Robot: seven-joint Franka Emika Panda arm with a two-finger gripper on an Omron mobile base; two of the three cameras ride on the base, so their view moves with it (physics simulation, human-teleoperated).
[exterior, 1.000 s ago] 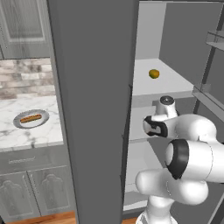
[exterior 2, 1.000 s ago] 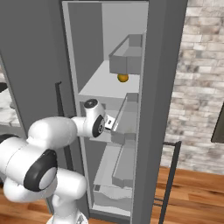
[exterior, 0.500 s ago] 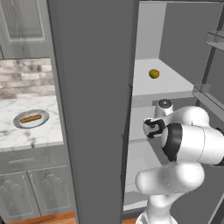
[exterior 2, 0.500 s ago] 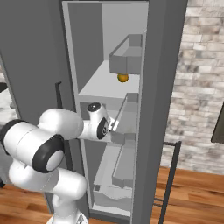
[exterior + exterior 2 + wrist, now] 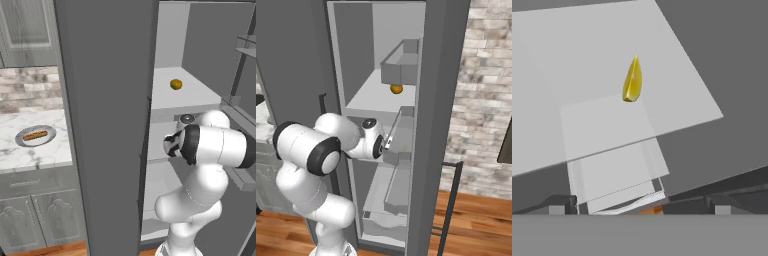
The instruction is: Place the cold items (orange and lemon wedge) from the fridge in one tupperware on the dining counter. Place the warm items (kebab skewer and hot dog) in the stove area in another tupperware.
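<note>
The fridge [image 5: 105, 125] is a tall grey cabinet and its wide flat door stands open. The lemon wedge [image 5: 632, 81] is a tiny bright yellow piece with a pointed tip; it lies on a pale shelf [image 5: 602, 65], near the middle. The hot dog [image 5: 35, 135], an orange-brown sausage in a tan bun, lies on a grey plate on the marble counter [image 5: 30, 155] left of the fridge.

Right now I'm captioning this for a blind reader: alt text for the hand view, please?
A small yellow lemon wedge lies on a pale grey fridge shelf, seen from above. The open claw hangs short of it, its dark tips at the bottom edge.
</note>
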